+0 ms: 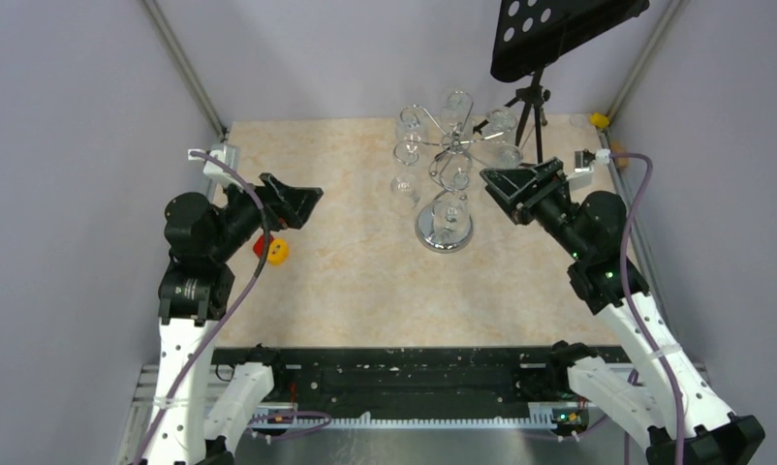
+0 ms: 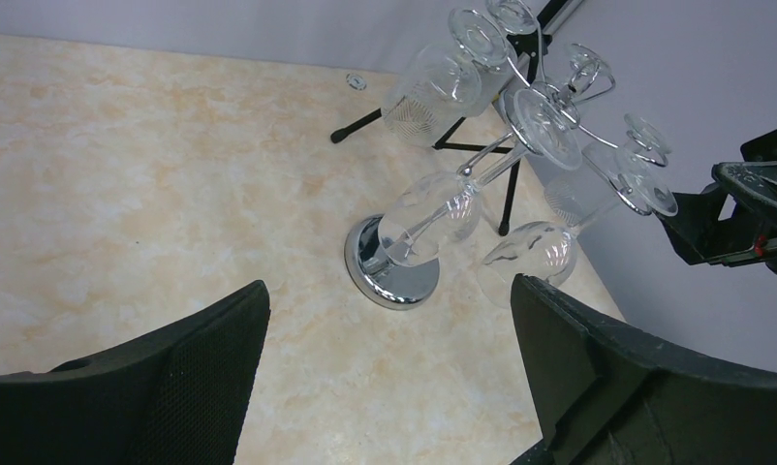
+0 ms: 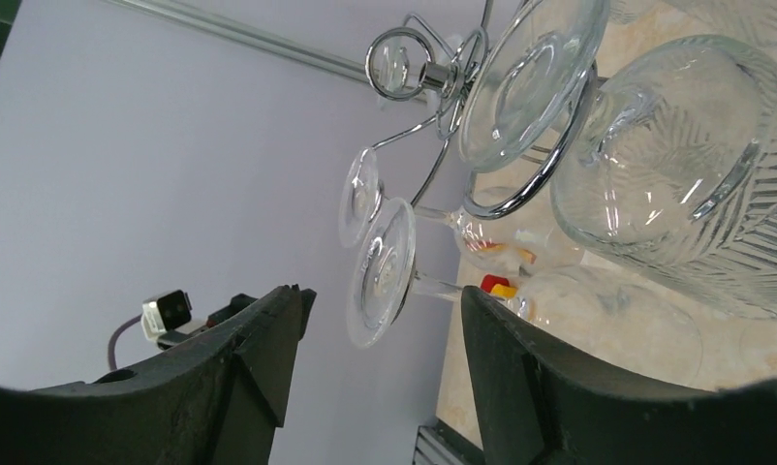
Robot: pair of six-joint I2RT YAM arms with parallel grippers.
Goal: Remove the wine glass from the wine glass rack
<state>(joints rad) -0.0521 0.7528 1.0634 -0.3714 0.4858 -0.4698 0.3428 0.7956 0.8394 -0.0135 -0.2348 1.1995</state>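
Note:
The silver wire wine glass rack (image 1: 444, 231) stands on its round chrome base at the back middle of the table. Several clear wine glasses (image 1: 409, 124) hang upside down from its scroll arms. My right gripper (image 1: 513, 190) is open and empty, raised just right of the rack. In the right wrist view the round foot of one glass (image 3: 380, 274) lies just beyond the gap of the right gripper (image 3: 377, 315), untouched, next to a large patterned bowl (image 3: 675, 174). My left gripper (image 1: 293, 204) is open and empty, well left of the rack. The left wrist view shows the left gripper (image 2: 389, 320) and the rack base (image 2: 394, 276).
A black tripod music stand (image 1: 559, 34) stands behind and right of the rack, its legs (image 2: 462, 145) close to the glasses. A small red and yellow object (image 1: 273, 250) lies by the left arm. Grey walls close in the back and both sides.

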